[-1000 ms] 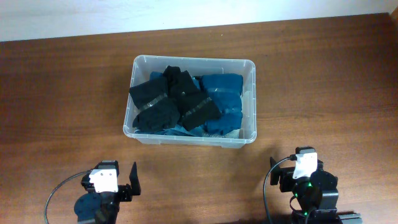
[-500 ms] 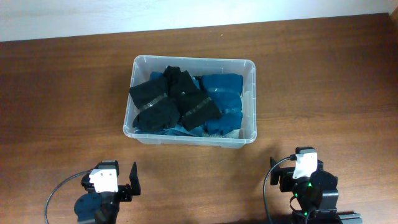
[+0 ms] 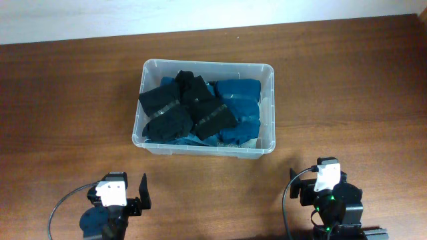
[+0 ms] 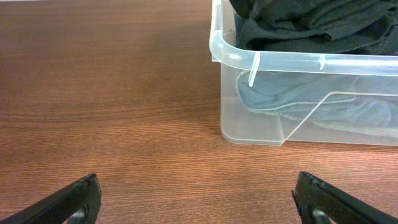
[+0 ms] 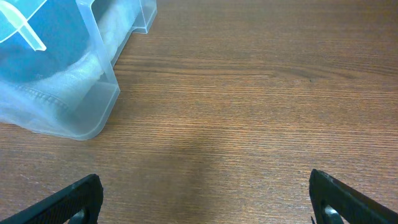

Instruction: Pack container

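Observation:
The clear plastic container (image 3: 270, 107) stands at the middle of the table, filled with folded black cloths (image 3: 183, 110) on the left and blue cloths (image 3: 239, 100) on the right. Its near left corner shows in the left wrist view (image 4: 231, 56), its near right corner in the right wrist view (image 5: 102, 81). My left gripper (image 4: 198, 196) is open and empty near the front edge, below the container's left end. My right gripper (image 5: 205, 199) is open and empty near the front edge, below its right end. The container's bottom label is hidden.
Brown wooden tabletop (image 3: 67, 100) lies all round the container. A pale wall strip (image 3: 200, 13) runs along the far edge. Both arm bases sit at the front edge, the left (image 3: 110, 207) and the right (image 3: 330, 200).

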Tool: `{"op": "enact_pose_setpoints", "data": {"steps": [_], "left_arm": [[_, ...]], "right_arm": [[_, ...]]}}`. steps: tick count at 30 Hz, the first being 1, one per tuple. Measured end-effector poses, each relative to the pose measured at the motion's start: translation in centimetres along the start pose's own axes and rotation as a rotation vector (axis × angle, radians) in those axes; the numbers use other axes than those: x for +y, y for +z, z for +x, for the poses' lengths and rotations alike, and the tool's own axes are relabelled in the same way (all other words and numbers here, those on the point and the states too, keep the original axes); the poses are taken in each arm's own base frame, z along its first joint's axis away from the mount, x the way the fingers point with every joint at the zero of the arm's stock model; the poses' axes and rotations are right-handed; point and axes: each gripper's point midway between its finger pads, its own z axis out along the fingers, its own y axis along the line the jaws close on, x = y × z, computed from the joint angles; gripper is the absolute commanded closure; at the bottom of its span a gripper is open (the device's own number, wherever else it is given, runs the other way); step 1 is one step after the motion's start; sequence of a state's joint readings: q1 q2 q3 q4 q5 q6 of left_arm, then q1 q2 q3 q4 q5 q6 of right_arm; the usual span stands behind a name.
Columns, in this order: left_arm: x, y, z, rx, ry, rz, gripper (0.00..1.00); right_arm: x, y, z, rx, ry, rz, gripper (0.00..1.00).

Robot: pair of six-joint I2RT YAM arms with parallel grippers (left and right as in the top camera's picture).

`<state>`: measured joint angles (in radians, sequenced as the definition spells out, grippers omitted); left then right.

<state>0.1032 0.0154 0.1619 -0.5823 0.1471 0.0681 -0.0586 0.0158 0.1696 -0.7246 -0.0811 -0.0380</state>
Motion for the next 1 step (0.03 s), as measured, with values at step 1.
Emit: {"op": "enact_pose_setpoints", "data": {"steps": [1], "left_arm": [[0.00, 0.00, 0.00, 0.000, 0.000, 0.000, 0.01]], "right_arm": [[0.00, 0.00, 0.00, 0.000, 0.000, 0.000, 0.02]]}}
